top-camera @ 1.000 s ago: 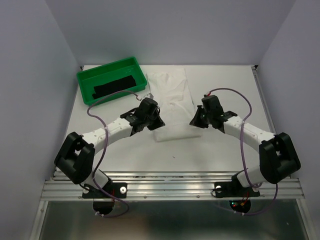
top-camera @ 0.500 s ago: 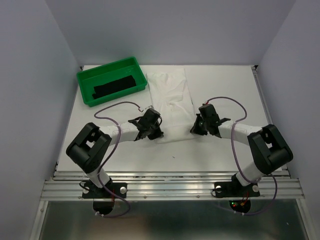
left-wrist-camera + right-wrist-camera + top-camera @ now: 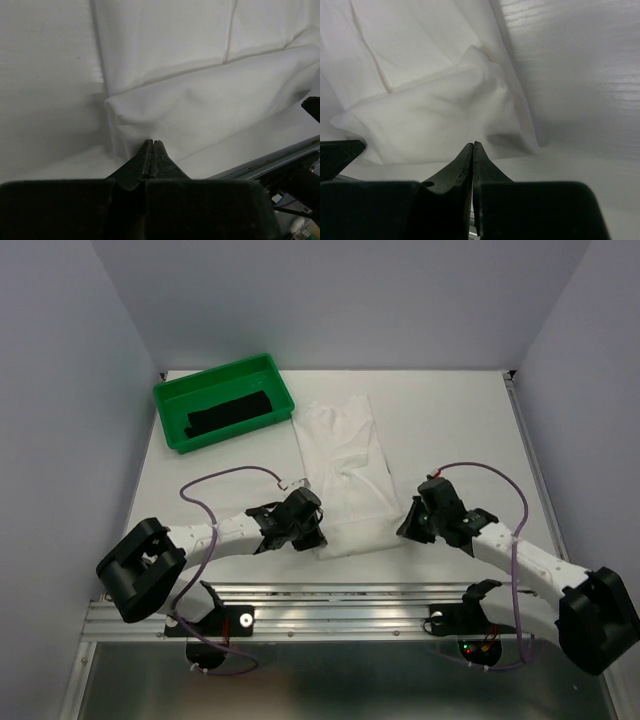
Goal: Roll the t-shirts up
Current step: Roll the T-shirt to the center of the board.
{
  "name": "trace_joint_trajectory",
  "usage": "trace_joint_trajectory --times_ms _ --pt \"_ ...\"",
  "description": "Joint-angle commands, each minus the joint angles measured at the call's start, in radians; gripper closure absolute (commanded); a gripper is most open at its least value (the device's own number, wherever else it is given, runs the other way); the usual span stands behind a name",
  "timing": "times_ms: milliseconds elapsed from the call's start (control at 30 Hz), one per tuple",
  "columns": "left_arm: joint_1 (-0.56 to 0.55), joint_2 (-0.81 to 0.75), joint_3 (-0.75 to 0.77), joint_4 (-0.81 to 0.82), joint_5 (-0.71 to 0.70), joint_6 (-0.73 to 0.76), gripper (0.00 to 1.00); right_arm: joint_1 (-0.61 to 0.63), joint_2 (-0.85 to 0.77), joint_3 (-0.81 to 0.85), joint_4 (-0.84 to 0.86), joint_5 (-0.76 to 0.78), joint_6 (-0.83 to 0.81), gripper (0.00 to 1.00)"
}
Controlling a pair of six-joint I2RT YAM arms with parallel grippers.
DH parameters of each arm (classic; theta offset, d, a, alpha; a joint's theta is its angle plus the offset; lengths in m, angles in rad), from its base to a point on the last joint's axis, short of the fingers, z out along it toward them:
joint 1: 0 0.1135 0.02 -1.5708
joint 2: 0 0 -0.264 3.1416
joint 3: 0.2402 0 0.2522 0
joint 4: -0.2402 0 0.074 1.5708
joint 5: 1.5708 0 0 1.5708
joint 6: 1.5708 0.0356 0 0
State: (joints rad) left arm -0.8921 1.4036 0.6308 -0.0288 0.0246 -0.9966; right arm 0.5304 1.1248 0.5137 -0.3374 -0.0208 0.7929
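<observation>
- Two t-shirts in sight: the white t-shirt [image 3: 345, 450] lies lengthwise at the middle of the frame, its near end folded over into a thick band
- left gripper [image 3: 152, 143], jaws pressed together, pinches that band's lower left edge
- right gripper [image 3: 472, 145], likewise closed tight, nips the band's lower right edge
- black t-shirt [image 3: 228, 412] lies flat in the green tray [image 3: 215, 372], upper left of the frame
</observation>
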Motion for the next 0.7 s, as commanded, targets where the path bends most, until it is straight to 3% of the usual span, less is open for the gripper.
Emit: trace_joint_trajectory --times_ms 0,67,100,133,167,200,233,367,667 --pt "-0.002 -0.095 0.009 -0.123 -0.077 -0.014 0.96 0.006 -0.150 0.043 -0.159 0.119 0.040 0.87" --pt "-0.004 -0.158 -0.006 -0.144 -0.078 -0.026 0.83 0.006 -0.183 0.043 -0.187 0.142 0.039 0.78" --pt "-0.004 -0.179 -0.016 -0.155 -0.075 -0.033 0.79 0.006 -0.189 0.039 -0.193 0.143 0.039 0.66" --pt "-0.005 -0.222 -0.040 -0.158 -0.072 -0.051 0.72 0.006 -0.184 0.031 -0.196 0.144 0.045 0.61" --pt "-0.005 -0.242 -0.057 -0.158 -0.062 -0.060 0.57 -0.004 -0.169 0.014 -0.198 0.134 0.048 0.56" --pt "-0.005 -0.273 -0.071 -0.157 -0.055 -0.075 0.50 -0.004 -0.163 0.003 -0.193 0.130 0.054 0.55" --pt "-0.007 -0.282 -0.100 -0.152 -0.043 -0.082 0.33 -0.004 -0.158 -0.004 -0.183 0.121 0.046 0.55" --pt "-0.011 -0.290 -0.149 -0.123 -0.029 -0.109 0.32 -0.038 -0.163 -0.033 -0.164 0.127 0.042 0.47" --pt "-0.053 -0.227 -0.189 -0.037 -0.009 -0.215 0.45 -0.122 -0.146 -0.093 -0.091 0.033 0.055 0.44"
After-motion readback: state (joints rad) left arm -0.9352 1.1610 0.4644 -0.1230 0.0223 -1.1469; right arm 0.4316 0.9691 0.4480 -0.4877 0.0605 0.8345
